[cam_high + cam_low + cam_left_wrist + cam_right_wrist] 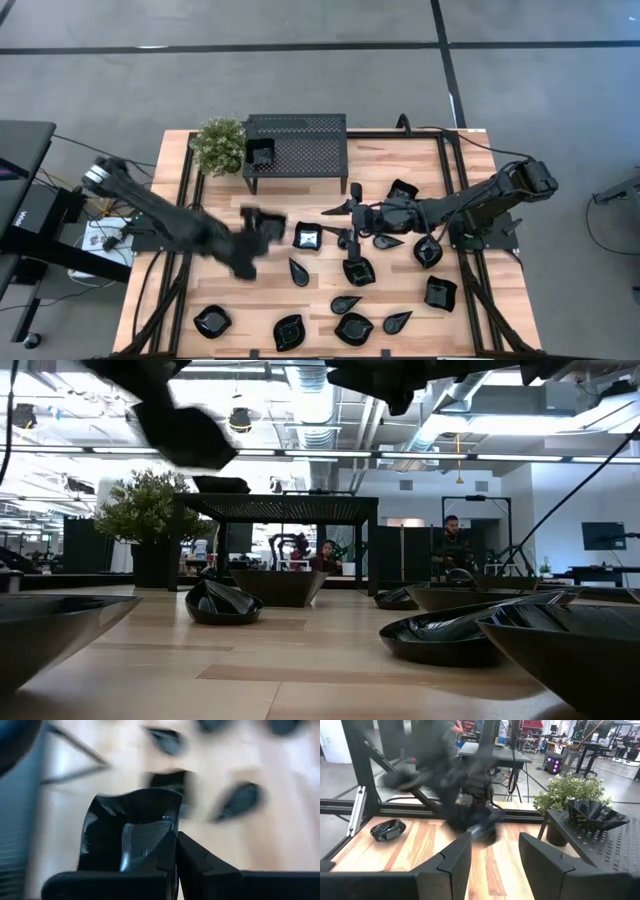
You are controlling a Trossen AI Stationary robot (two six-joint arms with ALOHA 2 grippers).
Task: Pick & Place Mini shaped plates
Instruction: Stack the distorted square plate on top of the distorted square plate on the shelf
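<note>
While its fingers pinch the rim of a square black mini plate (pixel 131 832), the left gripper (pixel 262 226) hangs above the table (pixel 215 280), seemingly clear of it. More mini plates (pixel 352 327) lie scattered nearby. Right gripper (pixel 345 213) waits part open, empty.

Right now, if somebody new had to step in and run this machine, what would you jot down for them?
Left end effector: shut on a small black dish, lifted above the left-middle of the table.
Right end effector: open, empty, hovering over the table's middle.
Done: one dish sits on the perforated stand beside the potted plant.
Left: about a dozen black dishes lie scattered over the wood, mostly centre and right, such as the one at the front left.
</note>
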